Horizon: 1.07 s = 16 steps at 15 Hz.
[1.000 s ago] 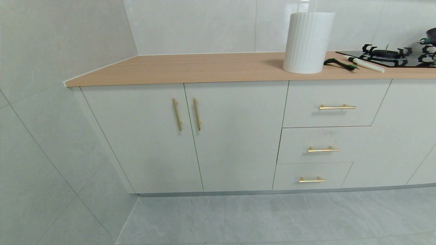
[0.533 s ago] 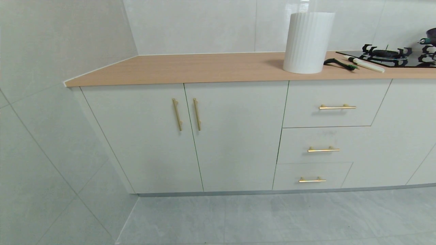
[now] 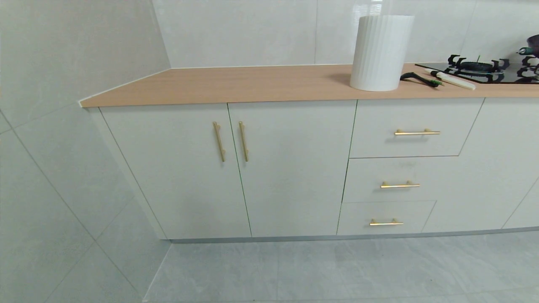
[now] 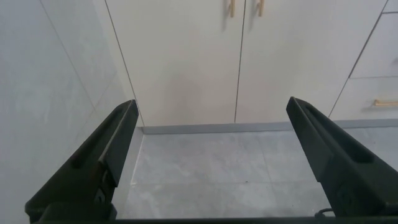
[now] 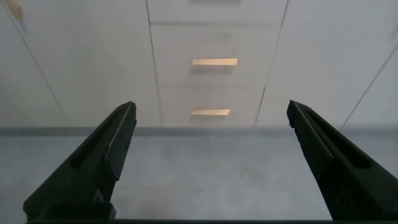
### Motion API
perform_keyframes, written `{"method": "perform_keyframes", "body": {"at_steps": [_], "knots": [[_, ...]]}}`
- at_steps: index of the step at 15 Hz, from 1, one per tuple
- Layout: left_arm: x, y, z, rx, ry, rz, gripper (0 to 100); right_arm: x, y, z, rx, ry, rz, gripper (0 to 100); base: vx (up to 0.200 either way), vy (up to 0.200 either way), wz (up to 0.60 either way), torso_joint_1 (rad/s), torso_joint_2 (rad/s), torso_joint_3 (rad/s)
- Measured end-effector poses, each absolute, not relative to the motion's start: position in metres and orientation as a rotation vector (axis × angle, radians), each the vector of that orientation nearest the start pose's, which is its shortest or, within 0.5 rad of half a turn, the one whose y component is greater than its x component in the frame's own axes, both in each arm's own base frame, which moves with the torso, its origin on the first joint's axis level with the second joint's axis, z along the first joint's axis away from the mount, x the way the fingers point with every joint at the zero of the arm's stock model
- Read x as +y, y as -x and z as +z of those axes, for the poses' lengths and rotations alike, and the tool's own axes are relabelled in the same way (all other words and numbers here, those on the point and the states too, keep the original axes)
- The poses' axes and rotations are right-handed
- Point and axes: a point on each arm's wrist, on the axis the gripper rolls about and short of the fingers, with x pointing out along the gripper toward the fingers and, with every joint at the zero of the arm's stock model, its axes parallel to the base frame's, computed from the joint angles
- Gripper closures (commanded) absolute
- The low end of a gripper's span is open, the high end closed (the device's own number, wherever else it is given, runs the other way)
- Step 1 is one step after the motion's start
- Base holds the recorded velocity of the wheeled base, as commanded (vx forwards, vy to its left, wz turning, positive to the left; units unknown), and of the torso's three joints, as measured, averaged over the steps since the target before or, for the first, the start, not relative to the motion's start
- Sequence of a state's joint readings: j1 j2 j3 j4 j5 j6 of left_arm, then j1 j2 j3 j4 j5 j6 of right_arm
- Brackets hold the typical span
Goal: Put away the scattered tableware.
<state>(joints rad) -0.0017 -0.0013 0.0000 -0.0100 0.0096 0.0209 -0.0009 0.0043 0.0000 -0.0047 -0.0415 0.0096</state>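
Observation:
On the wooden countertop (image 3: 236, 84) lie a black-and-green utensil (image 3: 419, 78) and a white-handled utensil (image 3: 452, 79), just right of a tall white ribbed container (image 3: 380, 52). My left gripper (image 4: 211, 112) is open, low over the floor, facing the double cabinet doors (image 4: 242, 56). My right gripper (image 5: 211, 115) is open too, low before the drawer fronts (image 5: 214, 62). Nothing is between either pair of fingers.
A black gas hob (image 3: 484, 69) sits at the counter's far right. Below are two cabinet doors with gold handles (image 3: 230, 141) and three drawers (image 3: 414, 132). A tiled wall (image 3: 50, 126) closes the left side. Grey floor (image 3: 337, 269) lies in front.

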Motion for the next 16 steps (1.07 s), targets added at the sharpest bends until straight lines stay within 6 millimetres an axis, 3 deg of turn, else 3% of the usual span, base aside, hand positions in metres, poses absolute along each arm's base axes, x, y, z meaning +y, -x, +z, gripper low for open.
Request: {"method": "perform_keyframes", "body": {"at_steps": [6,13,16], "knots": [[0.0001,0.0229,0.0766,-0.012,-0.025,0.002,0,-0.0009,0.0228,0.0758,-0.003,0.003,-0.044,0,0.000,0.000,0.00,0.000,0.00,0.000],[0.0001,0.0229,0.0766,-0.012,-0.028,0.001,0,-0.0010,0.0228,0.0757,-0.002,0.001,-0.043,0,0.000,-0.200,0.00,0.003,0.00,0.005],[0.0001,0.0229,0.0765,-0.012,-0.027,0.002,0,-0.0009,0.0228,0.0757,-0.002,0.001,-0.045,0,0.000,0.000,0.00,0.000,0.00,0.000]]}}
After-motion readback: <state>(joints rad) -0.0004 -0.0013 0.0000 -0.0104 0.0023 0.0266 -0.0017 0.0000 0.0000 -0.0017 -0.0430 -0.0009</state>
